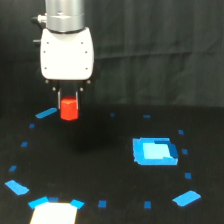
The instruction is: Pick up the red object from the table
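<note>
**Red object held in gripper above black table**

As seen from the exterior view, one arm is recorded in the upper part of the view's left: a silver cylindrical segment (64, 15) above a white gripper housing (67, 54).

- Gripper (69, 102): two thin dark fingers (59, 96) are seen descending from the underside of the housing. They are closed against the sides of the red object, which is grasped between them.
- Red object (69, 110): a small bright red-orange block, narrower than the housing, is held directly beneath it. Its upper part is framed by the fingers and its lower part projects below them. Whether its base touches the table cannot be told; it is seen against the far part of the surface.
- Table (100, 160): a flat black surface against a dark backdrop, dotted with small blue tape marks arranged roughly in a ring.
- Blue strip (46, 113): a slanted piece of tape, just beside the red object on the view's left.
- Blue square patch (155, 151): the largest blue mark, placed well apart from the red object, toward the view's right.
- Blue pieces (186, 198): larger angled scraps are noted at the near right and near left.
- Pale rectangular item (54, 213): partly cut off at the bottom edge, flanked by blue tape; its nature cannot be told.
</note>
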